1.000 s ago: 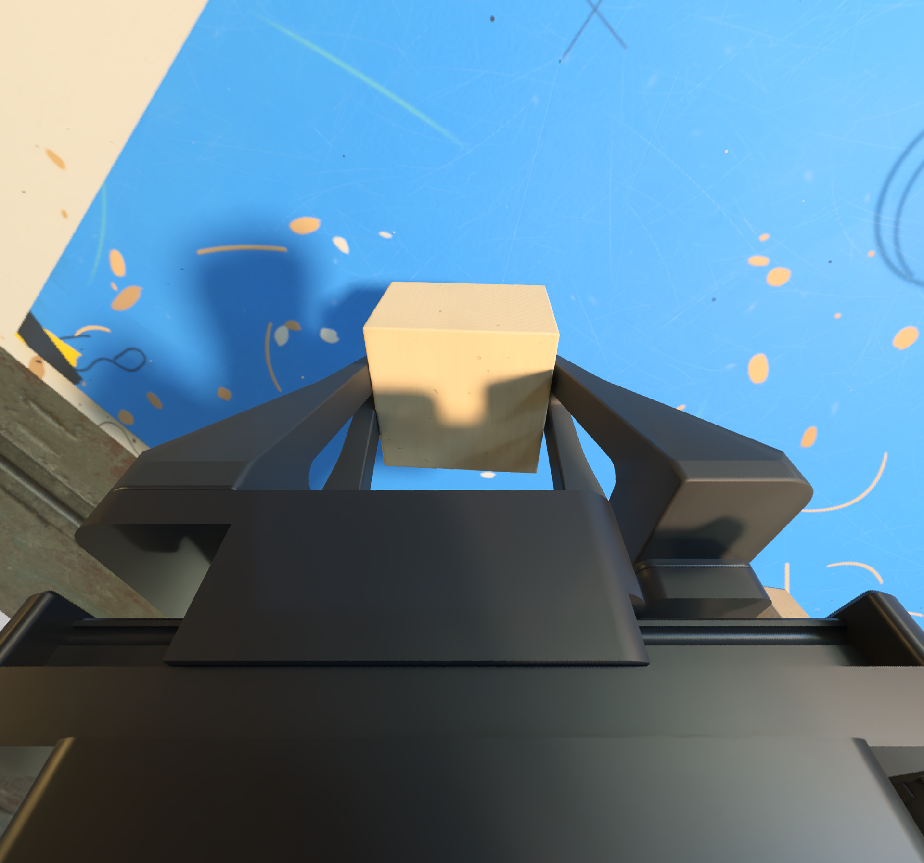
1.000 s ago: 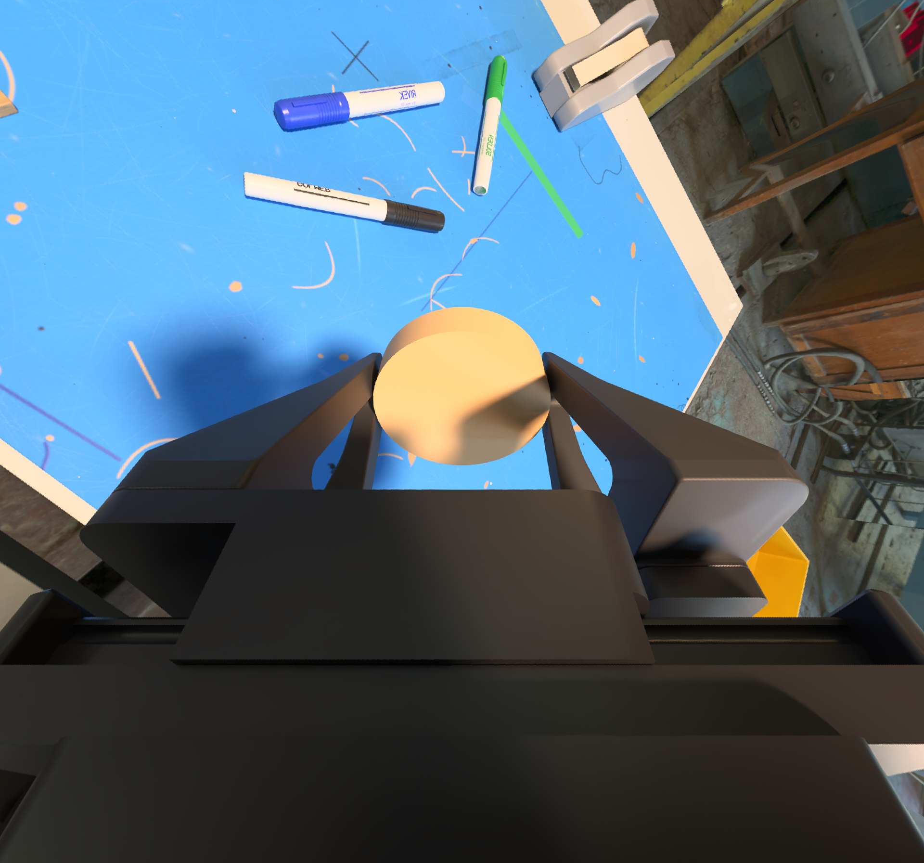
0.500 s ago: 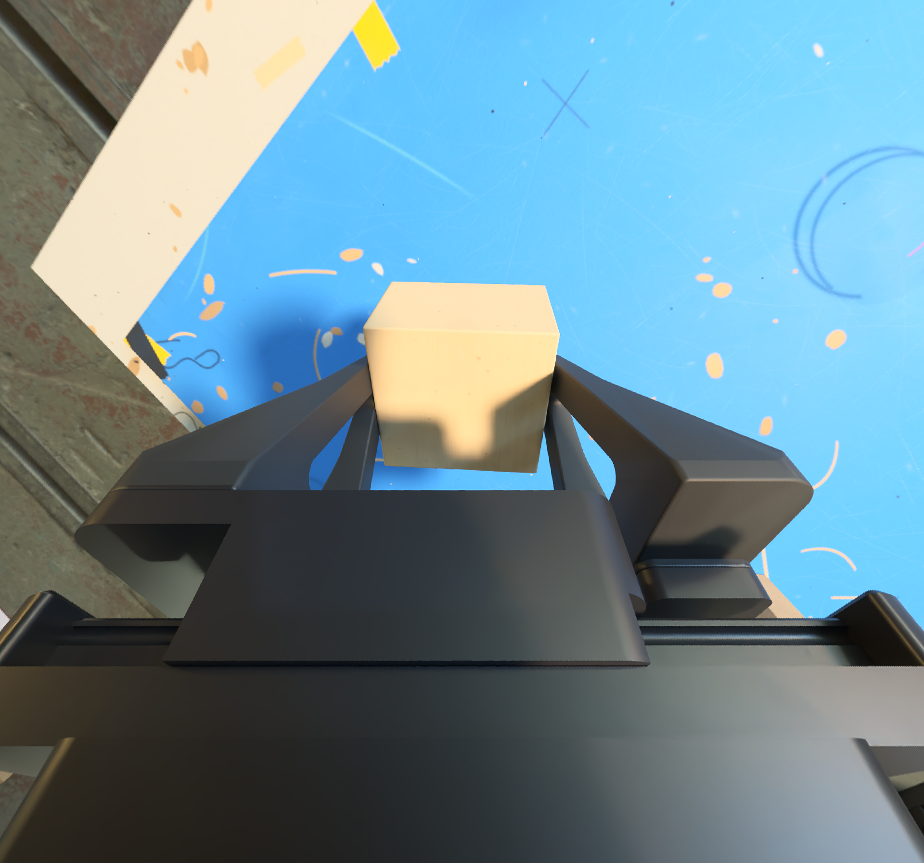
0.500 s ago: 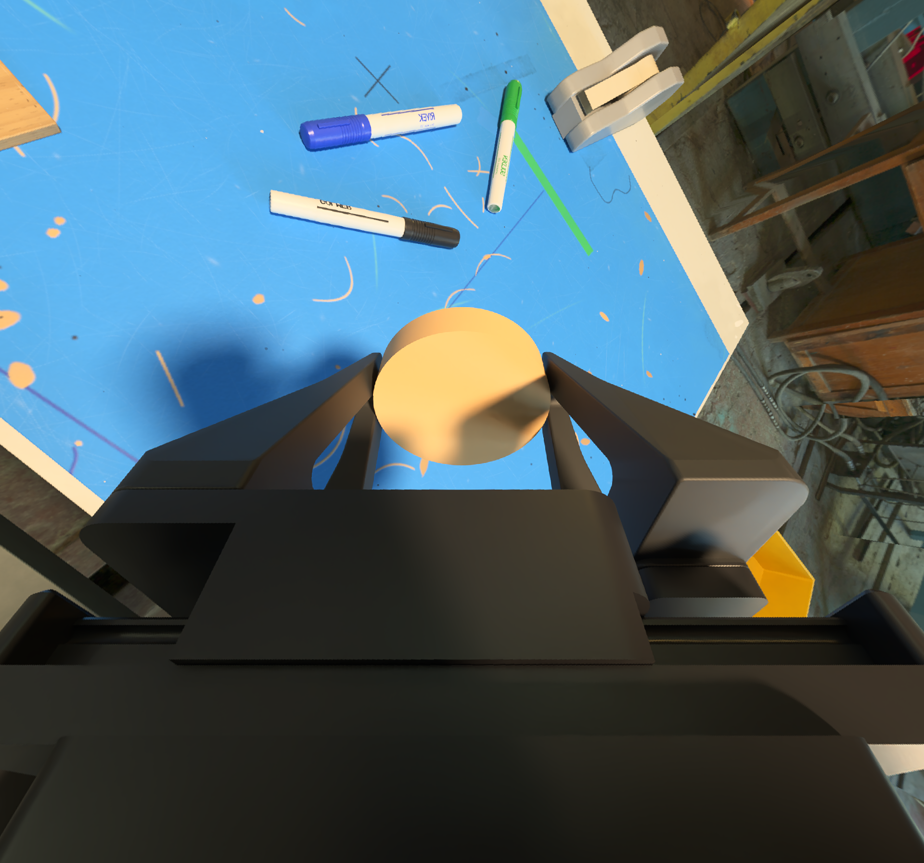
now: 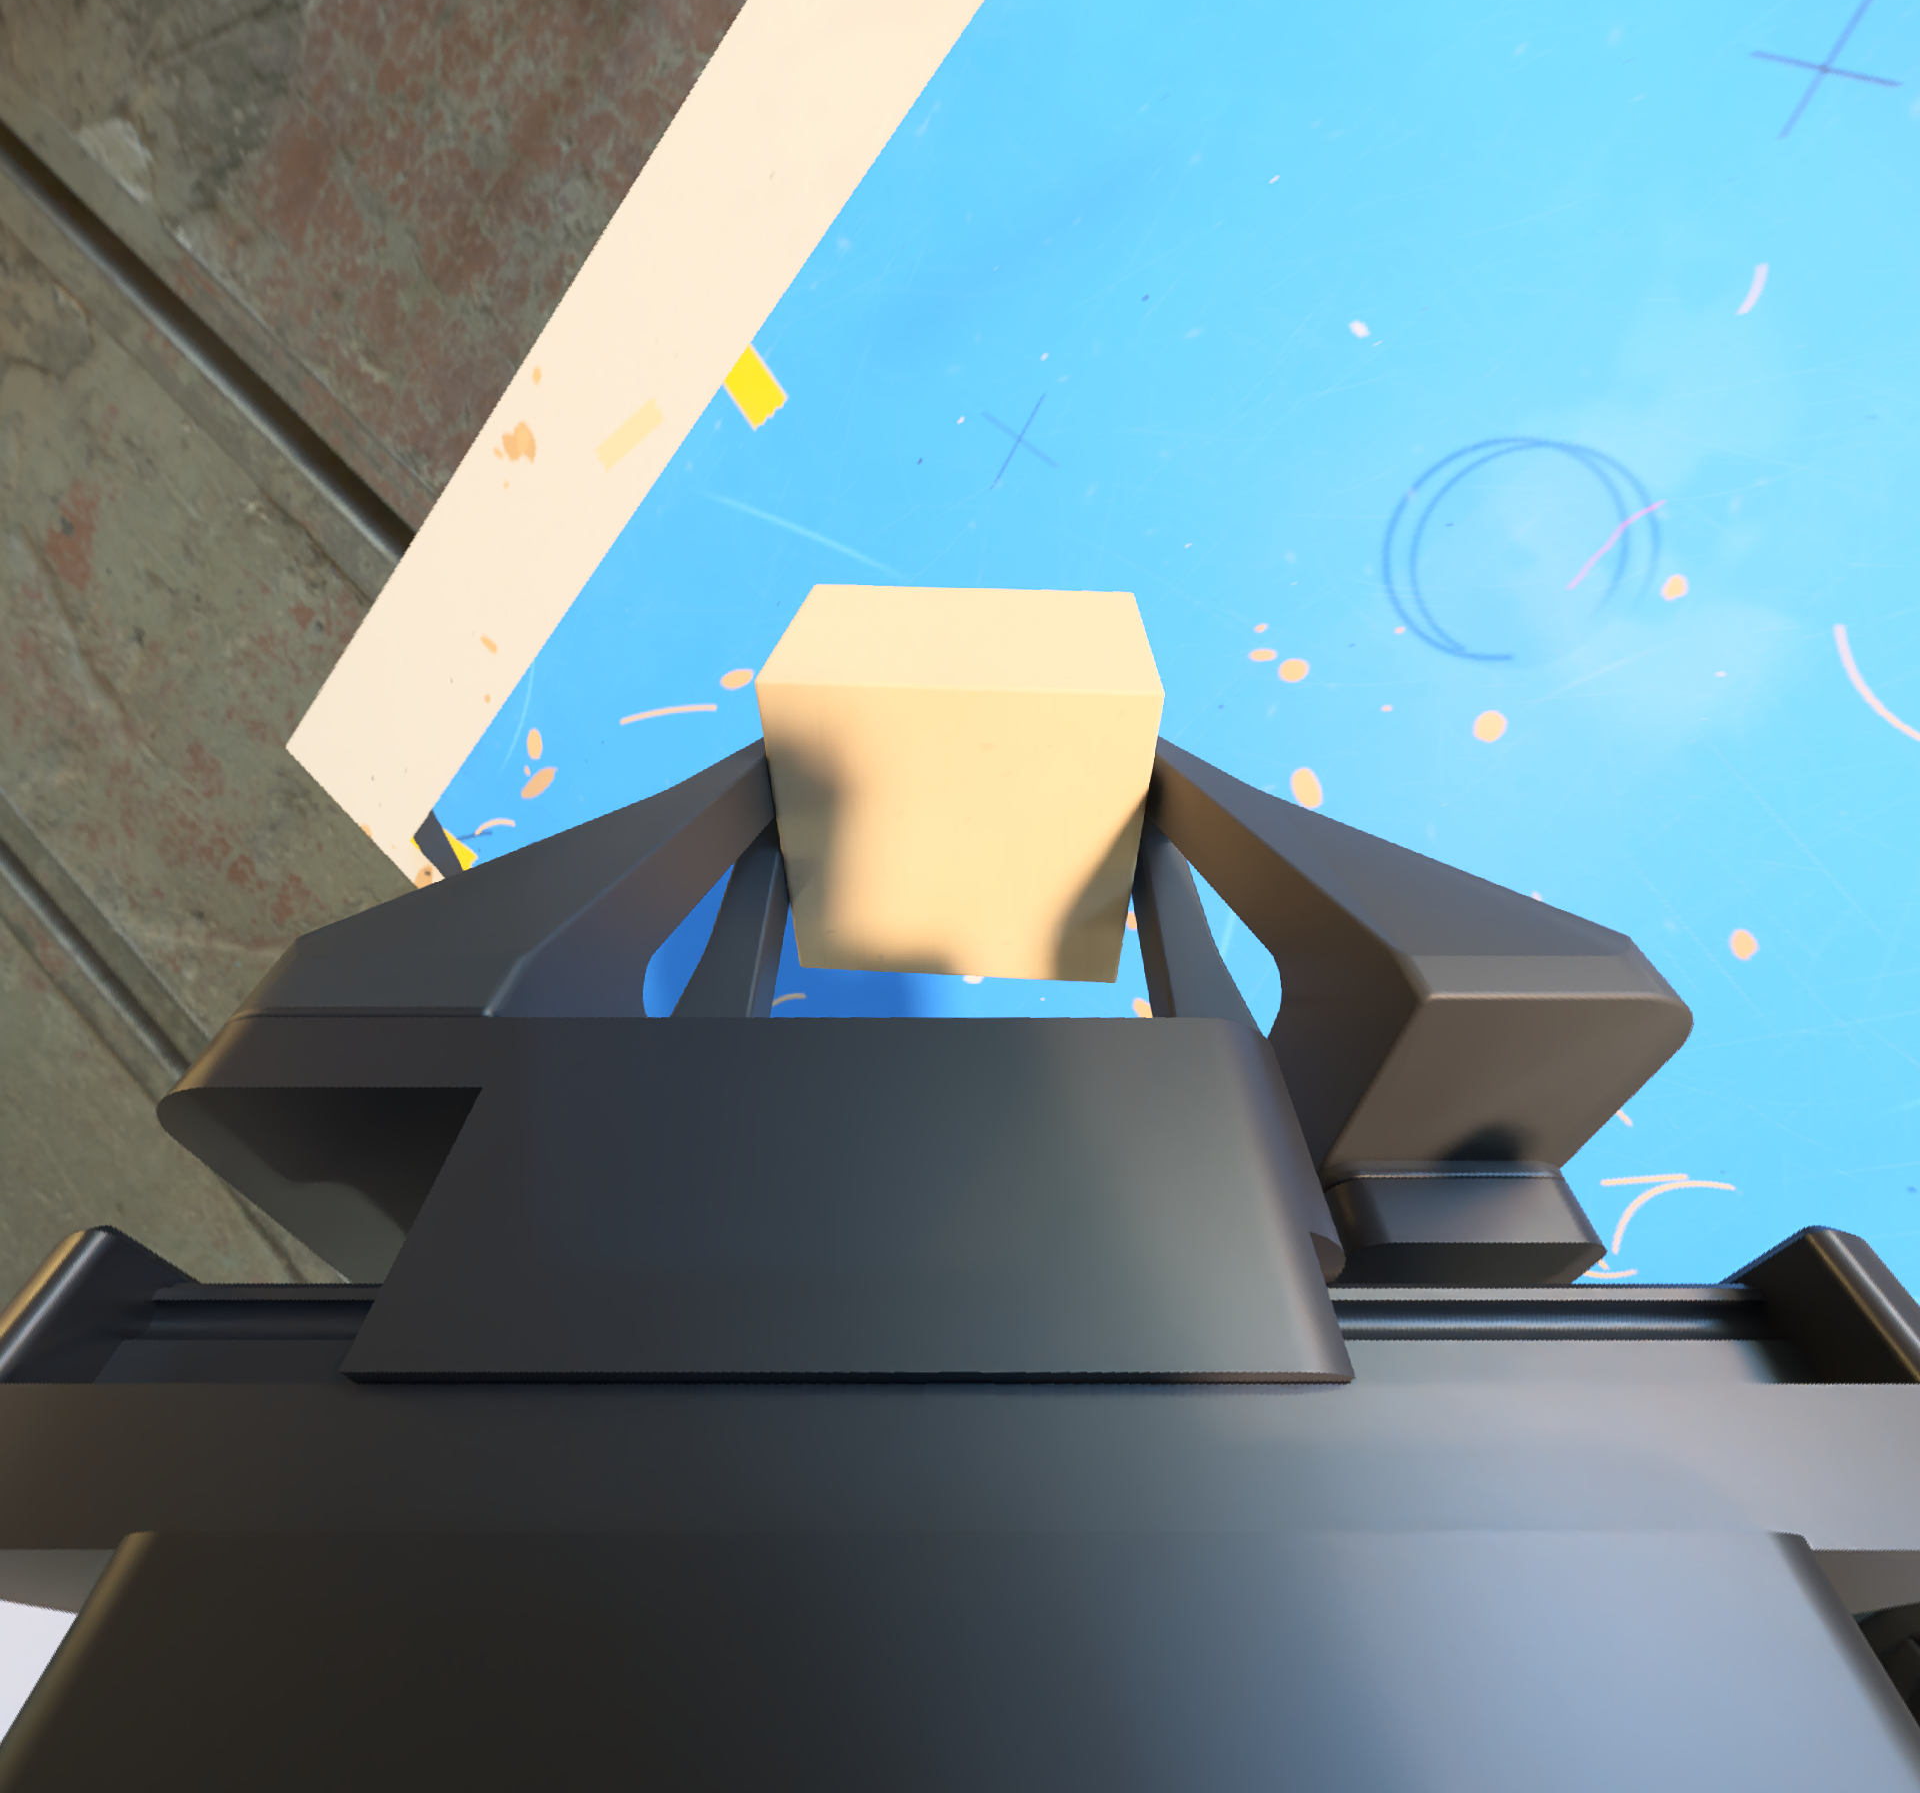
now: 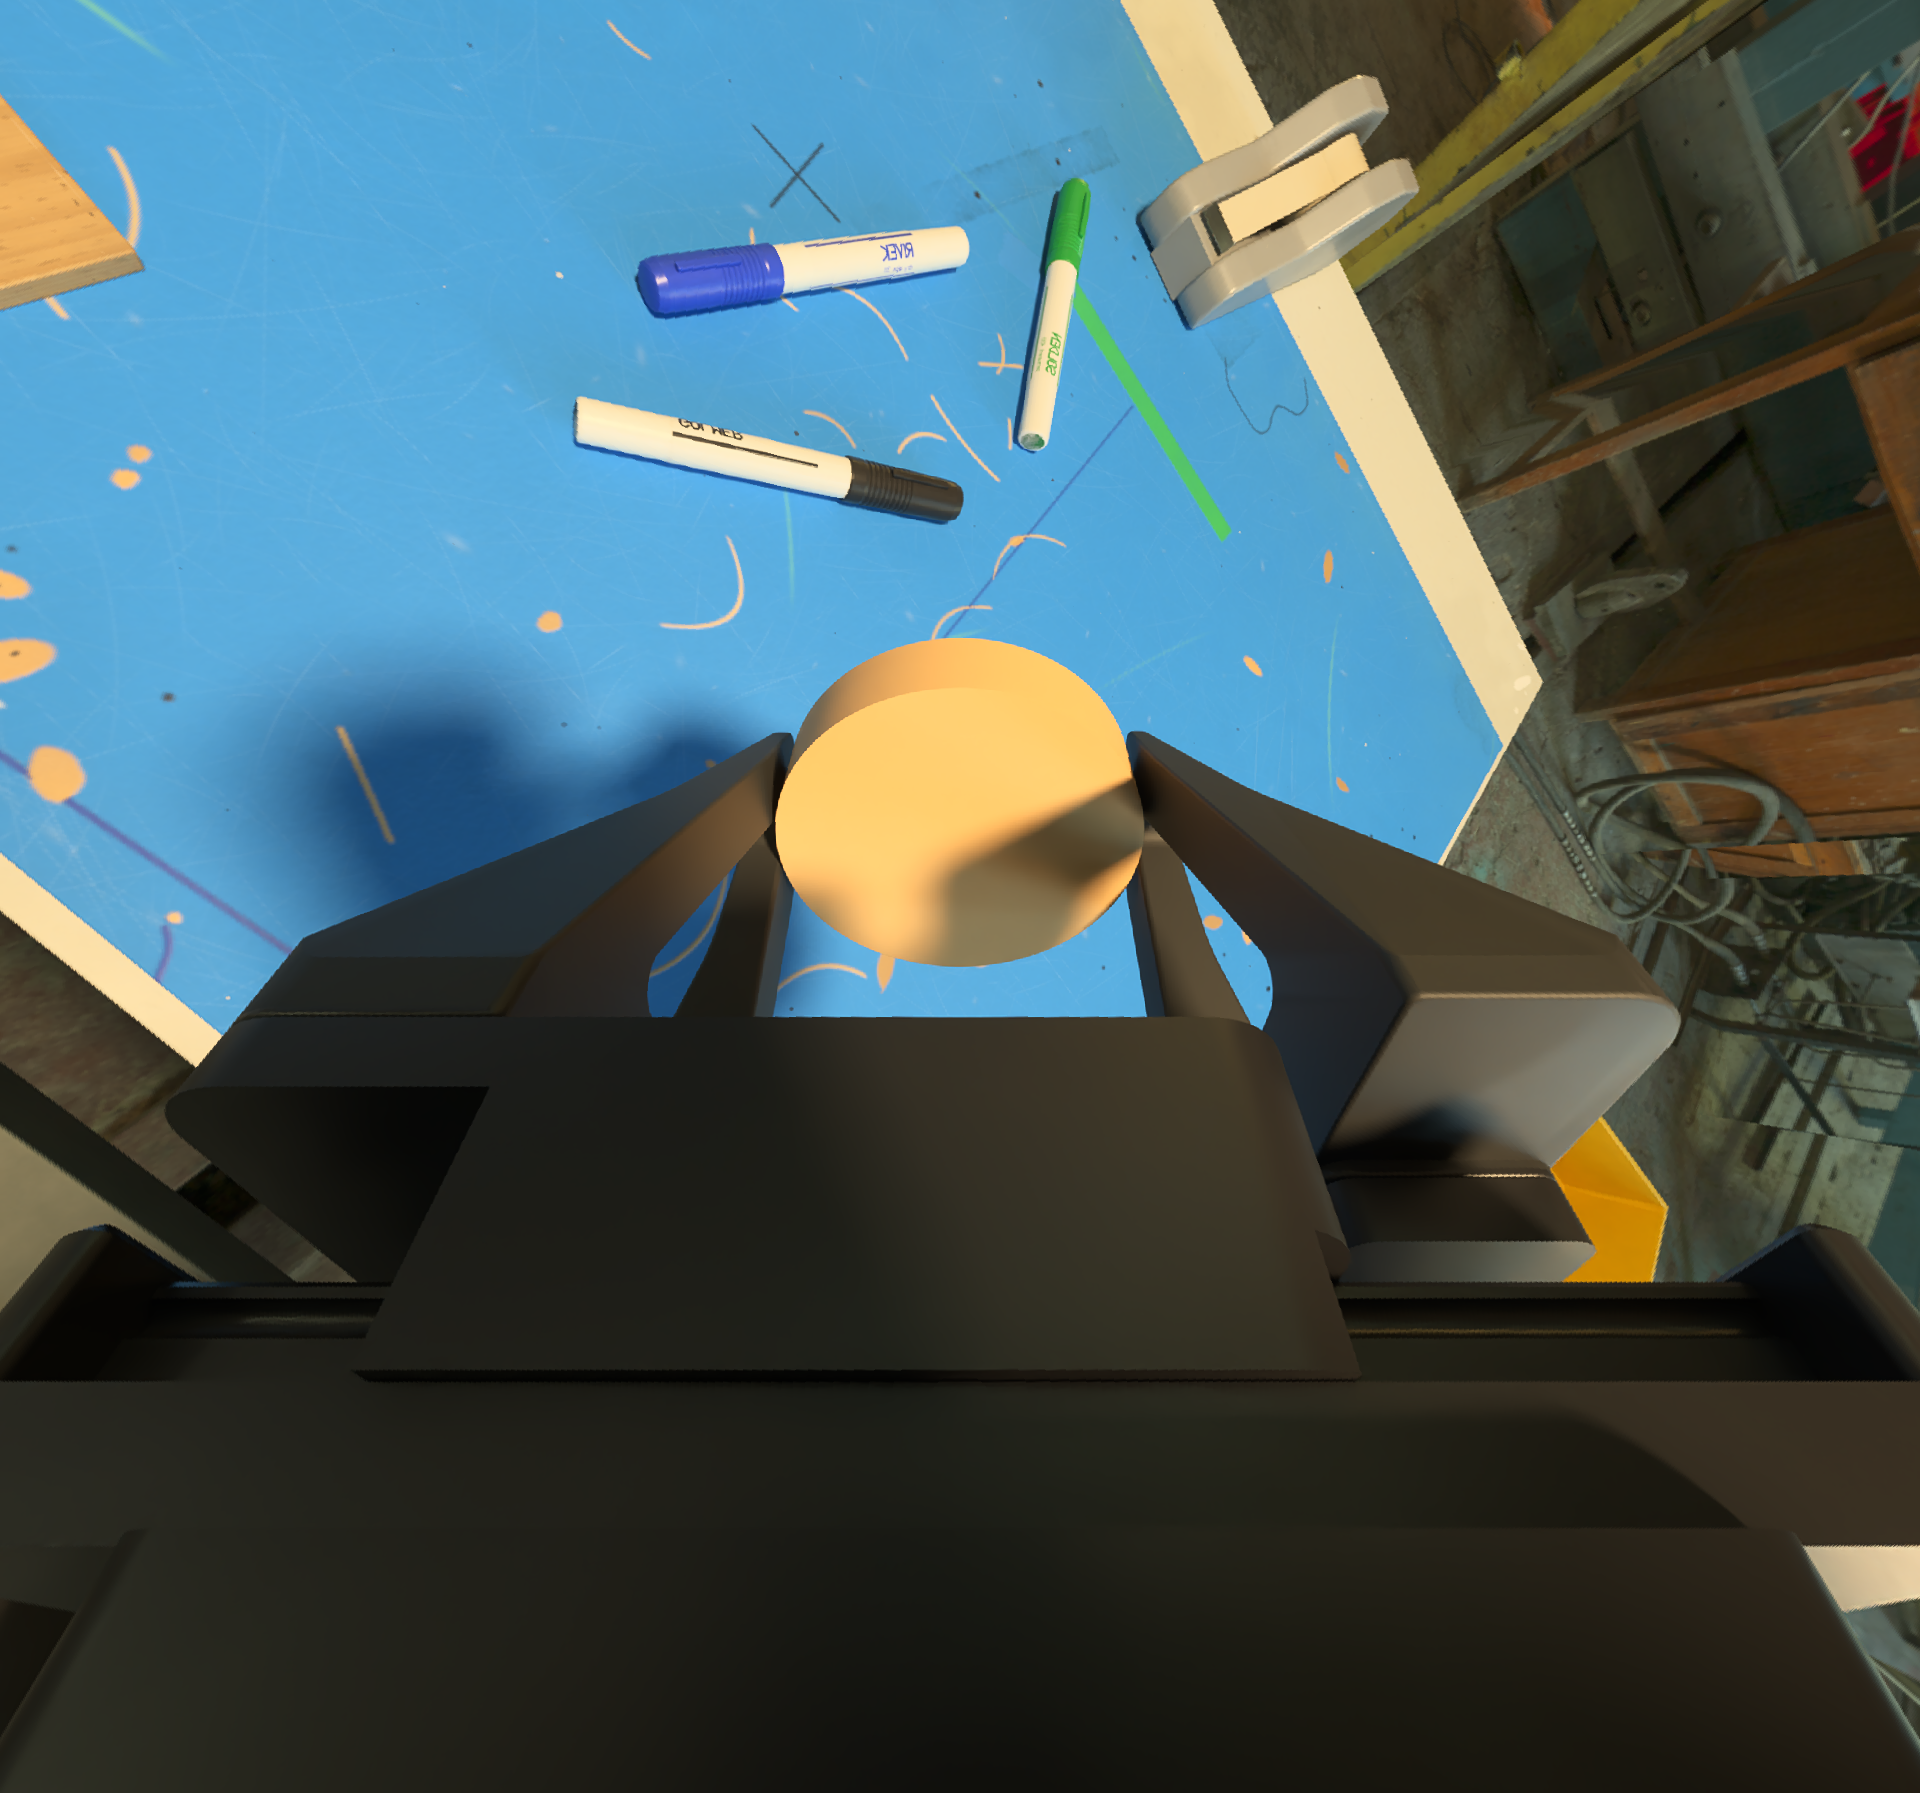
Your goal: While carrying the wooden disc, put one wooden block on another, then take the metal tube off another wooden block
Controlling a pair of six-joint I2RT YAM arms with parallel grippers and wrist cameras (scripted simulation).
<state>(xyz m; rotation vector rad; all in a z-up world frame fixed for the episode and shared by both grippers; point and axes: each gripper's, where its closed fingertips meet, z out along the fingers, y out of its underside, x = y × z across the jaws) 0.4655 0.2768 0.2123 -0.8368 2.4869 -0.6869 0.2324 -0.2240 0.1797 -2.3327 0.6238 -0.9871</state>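
Observation:
My left gripper (image 5: 961, 756) is shut on a pale wooden block (image 5: 961, 787) and holds it high above the blue table top (image 5: 1351, 341), near the table's cream edge. My right gripper (image 6: 956, 756) is shut on a round wooden disc (image 6: 956, 808) and holds it above the blue table (image 6: 364, 185). A corner of a wooden board (image 6: 52, 226) shows at the left edge of the right wrist view. The metal tube and the other wooden blocks are out of view.
In the right wrist view a blue-capped marker (image 6: 800, 268), a black-capped marker (image 6: 769, 460) and a green pen (image 6: 1051, 315) lie on the table. A grey clamp-shaped holder (image 6: 1273, 200) sits on the table's edge. Workshop floor and furniture lie beyond both edges.
The left gripper has risen with the block, so more table edge and floor show. The right gripper has drifted slightly with the disc; markers moved right and down in its view.

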